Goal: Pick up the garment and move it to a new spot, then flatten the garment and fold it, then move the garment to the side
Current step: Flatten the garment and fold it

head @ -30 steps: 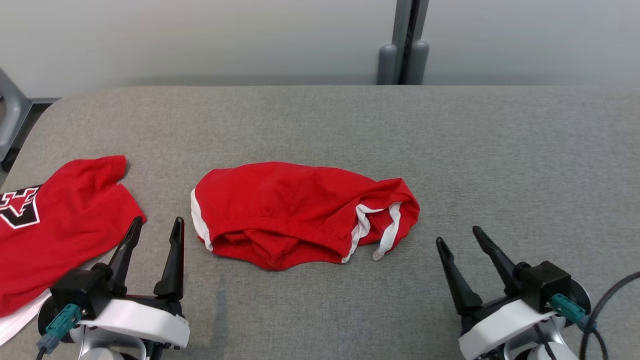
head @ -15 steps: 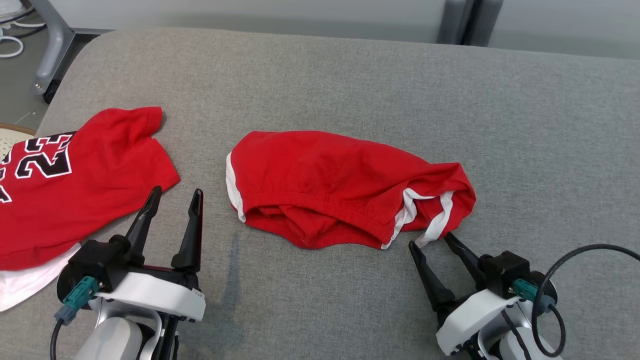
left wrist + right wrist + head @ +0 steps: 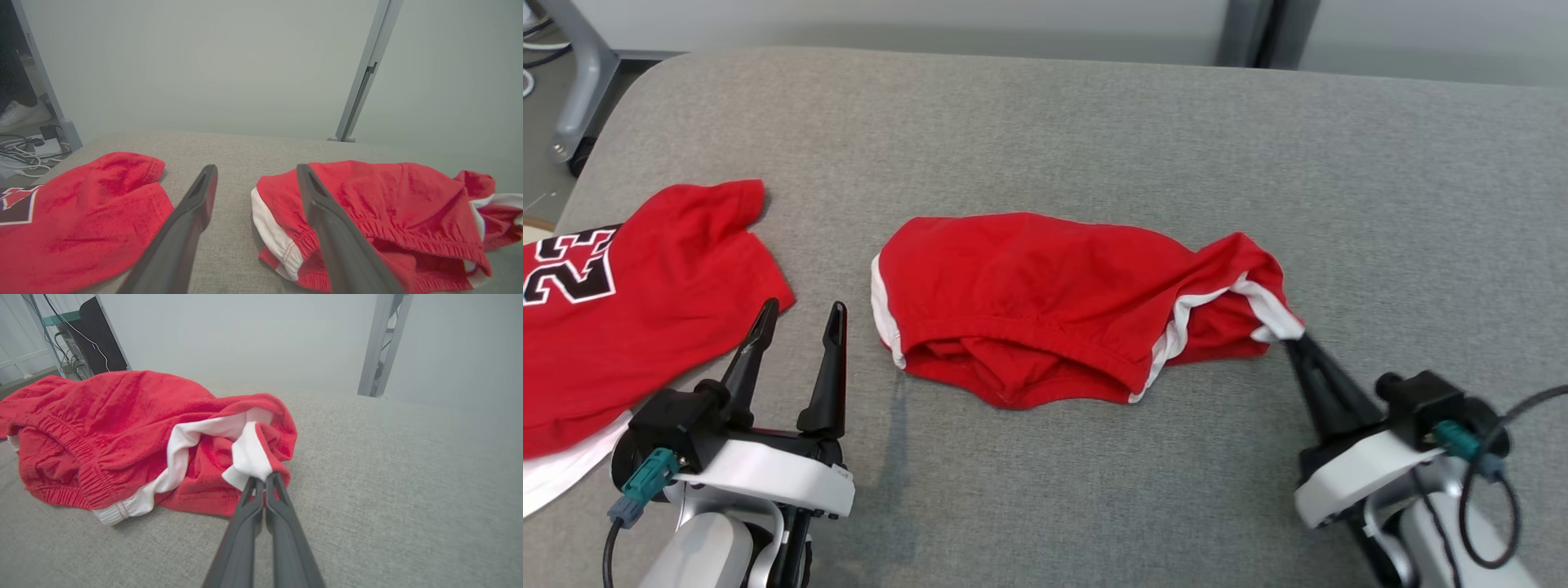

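The shorts (image 3: 1029, 302) lie mid-frame on the table (image 3: 1045, 122), jersey (image 3: 629, 327) at left edge; left gripper (image 3: 800, 314) between them, right gripper (image 3: 1298, 339) touching the shorts' right end.

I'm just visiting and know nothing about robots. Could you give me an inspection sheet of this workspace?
Surface: grey fabric-covered table, flat.
Job's things: crumpled red shorts with white trim, mid-table.
Clutter: red jersey with black-and-white numerals, robot's left.
Grippers: left gripper jaws open, holding nothing; right gripper jaws shut on the shorts' white trim.
Cables: black cable looping at the right wrist; loose cables on the floor.
Surroundings: pale wall, grey metal post.
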You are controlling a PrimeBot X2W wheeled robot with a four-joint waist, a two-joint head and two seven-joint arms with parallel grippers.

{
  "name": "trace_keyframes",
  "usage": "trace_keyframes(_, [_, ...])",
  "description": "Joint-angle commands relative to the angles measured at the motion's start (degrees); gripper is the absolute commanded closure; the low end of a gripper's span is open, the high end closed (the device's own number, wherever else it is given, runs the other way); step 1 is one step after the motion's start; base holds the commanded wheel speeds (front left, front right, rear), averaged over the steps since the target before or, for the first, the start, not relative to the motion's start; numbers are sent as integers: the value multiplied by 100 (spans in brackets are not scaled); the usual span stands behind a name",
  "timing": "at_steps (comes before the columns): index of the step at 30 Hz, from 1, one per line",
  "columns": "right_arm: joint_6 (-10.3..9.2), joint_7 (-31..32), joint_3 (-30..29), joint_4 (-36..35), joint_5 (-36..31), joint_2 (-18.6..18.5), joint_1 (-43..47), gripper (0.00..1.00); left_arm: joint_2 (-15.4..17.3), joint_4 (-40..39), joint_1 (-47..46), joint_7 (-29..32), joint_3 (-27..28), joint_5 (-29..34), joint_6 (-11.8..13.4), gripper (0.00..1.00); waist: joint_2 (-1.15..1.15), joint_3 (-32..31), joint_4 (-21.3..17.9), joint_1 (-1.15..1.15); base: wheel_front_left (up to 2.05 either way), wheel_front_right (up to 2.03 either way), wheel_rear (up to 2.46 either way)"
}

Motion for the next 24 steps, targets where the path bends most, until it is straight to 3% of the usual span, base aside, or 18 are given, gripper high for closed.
trace_keyframes(1, [8,-34,-102,-112,-89,-100,-56,100,24,-21,-21,-30,28,43,14,0,0,-30,-63,0,0,0,0])
trace_keyframes(9, [4,192,-944,-1044,-537,-480,51,100,81,-67,34,-36,51,56,18,0,0,-95,-346,0,0,0,0])
trace_keyframes(14, [4,333,-1520,-1404,-640,-425,265,100,112,-98,19,-15,34,57,21,0,0,-70,-472,0,0,0,0])
trace_keyframes(19, [4,373,-1689,-1183,-630,-207,651,100,114,-132,-21,16,-26,72,18,0,0,-16,-518,0,0,0,0])
trace_keyframes(24, [4,207,-1607,-508,-520,4,838,100,122,-145,-55,22,-62,72,6,0,0,37,-543,0,0,0,0])
